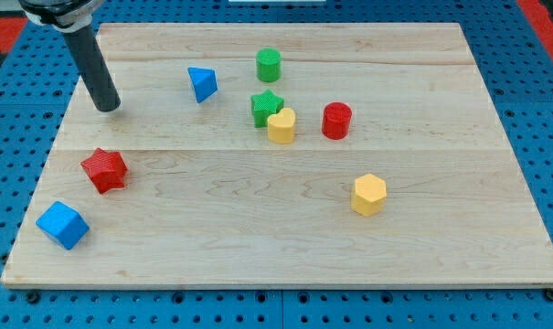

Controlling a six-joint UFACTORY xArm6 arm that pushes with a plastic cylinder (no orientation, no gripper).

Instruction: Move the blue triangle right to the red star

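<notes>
The blue triangle (202,83) lies on the wooden board (285,247) in the upper left part of the view. The red star (105,169) lies lower, near the board's left edge, well apart from the triangle. My tip (109,108) rests on the board to the left of the blue triangle and above the red star, touching neither.
A blue cube (62,225) sits at the bottom left corner. A green cylinder (269,65), a green star (266,107), a yellow heart-shaped block (281,126) and a red cylinder (336,121) cluster in the upper middle. A yellow hexagon (368,194) lies at the right.
</notes>
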